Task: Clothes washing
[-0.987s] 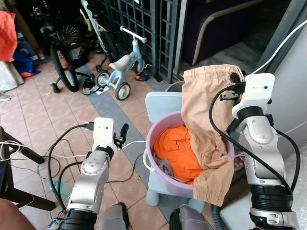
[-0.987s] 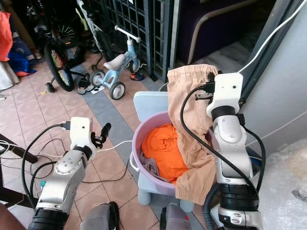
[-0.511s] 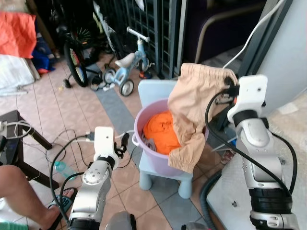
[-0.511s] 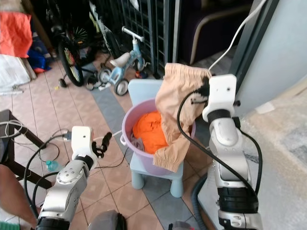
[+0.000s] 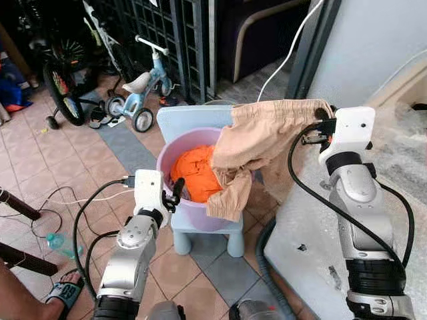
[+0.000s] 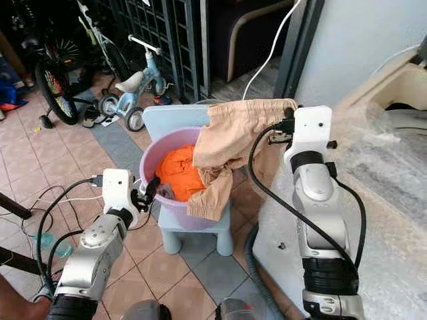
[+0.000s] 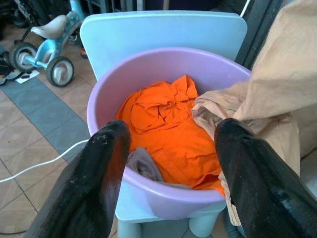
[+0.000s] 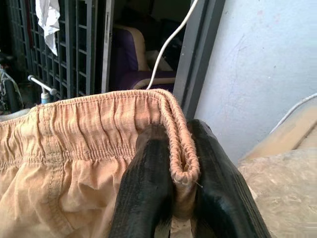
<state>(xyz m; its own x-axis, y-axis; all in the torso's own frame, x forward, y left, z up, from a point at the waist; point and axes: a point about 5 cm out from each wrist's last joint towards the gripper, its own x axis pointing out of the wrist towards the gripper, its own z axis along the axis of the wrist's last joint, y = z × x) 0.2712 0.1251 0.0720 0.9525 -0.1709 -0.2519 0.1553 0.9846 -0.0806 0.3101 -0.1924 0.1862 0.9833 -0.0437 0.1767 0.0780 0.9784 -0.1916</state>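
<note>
The right gripper [image 8: 173, 198] pinches the elastic waistband of a pair of crumpled beige cotton trousers [image 5: 263, 137], holding them high at the right of the scene, close beside the bubble-wrapped grey washing machine [image 5: 373, 200]. The trousers stretch leftward from that grip, and their lower leg drapes over the near right rim of the round lilac plastic basin [image 5: 167, 157], which sits on a pale blue plastic child's chair [image 5: 187, 120]. Inside the basin lie a bright orange cloth [image 7: 168, 129] and a small grey garment [image 7: 143, 163]. The left gripper [image 7: 171, 148] hovers at the near left rim of the basin with its fingers spread wide, holding nothing.

The hold looks thin: only the folded waistband edge sits between the fingers, so the cloth's weight might pull it free. The hanging leg may also catch on the rim or drag the orange cloth out, and such a pull could tip the basin off the small chair.
</note>
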